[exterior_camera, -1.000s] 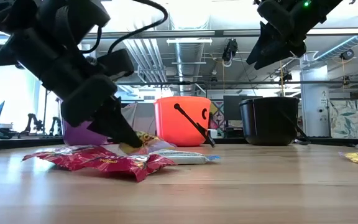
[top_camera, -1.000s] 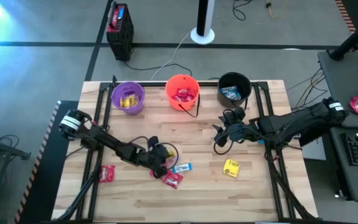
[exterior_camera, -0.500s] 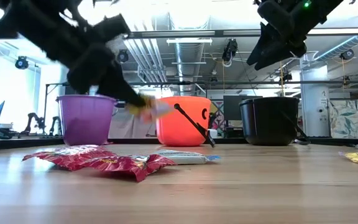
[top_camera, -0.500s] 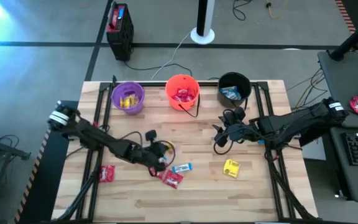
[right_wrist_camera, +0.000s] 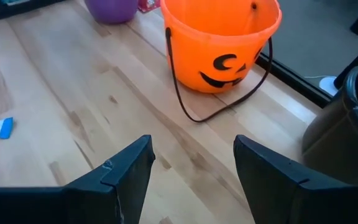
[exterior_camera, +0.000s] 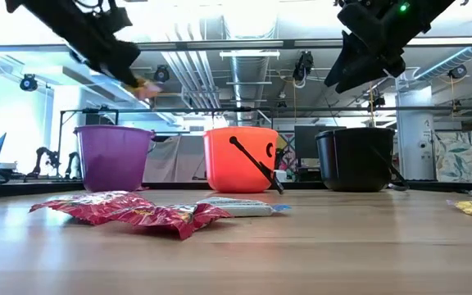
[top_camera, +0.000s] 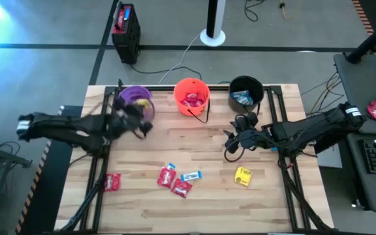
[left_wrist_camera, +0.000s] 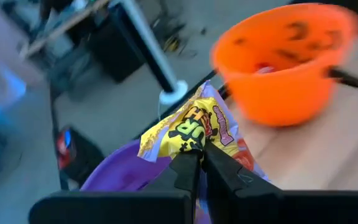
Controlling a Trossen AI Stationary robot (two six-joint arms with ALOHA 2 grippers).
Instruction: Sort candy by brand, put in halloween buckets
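A: High view. Left gripper (top_camera: 142,123) sits over the near rim of the purple bucket (top_camera: 134,102), at the table's (top_camera: 207,209) far left. Orange bucket (top_camera: 191,96) is mid-back, black bucket (top_camera: 246,91) to its right; all three hold candy. Right gripper (top_camera: 230,145) hangs over bare wood right of centre.

B: Loose candy?

A: One red packet (top_camera: 112,182) near the left edge. Two more reds (top_camera: 167,176) (top_camera: 181,188) and a blue-and-white packet (top_camera: 190,176) cluster mid-front. A yellow packet (top_camera: 243,176) lies alone, near the right gripper.

B: Low view?

A: Left gripper (exterior_camera: 142,82) is up in the air above the purple bucket (exterior_camera: 112,157), a blurred yellow packet (exterior_camera: 147,84) at its tip. Right gripper (exterior_camera: 340,72) is high above the black bucket (exterior_camera: 353,158). Red packets (exterior_camera: 129,211) lie in the foreground.

B: Left wrist?

A: Fingers (left_wrist_camera: 187,174) closed tight, pinching the yellow packet (left_wrist_camera: 188,127) by one edge. Purple bucket (left_wrist_camera: 126,171) is directly behind it, orange bucket (left_wrist_camera: 284,62) beyond.

B: Right wrist?

A: Fingers (right_wrist_camera: 126,171) spread wide, nothing between them. Bare wood below; orange bucket (right_wrist_camera: 221,43) ahead, black bucket (right_wrist_camera: 347,134) beside it.
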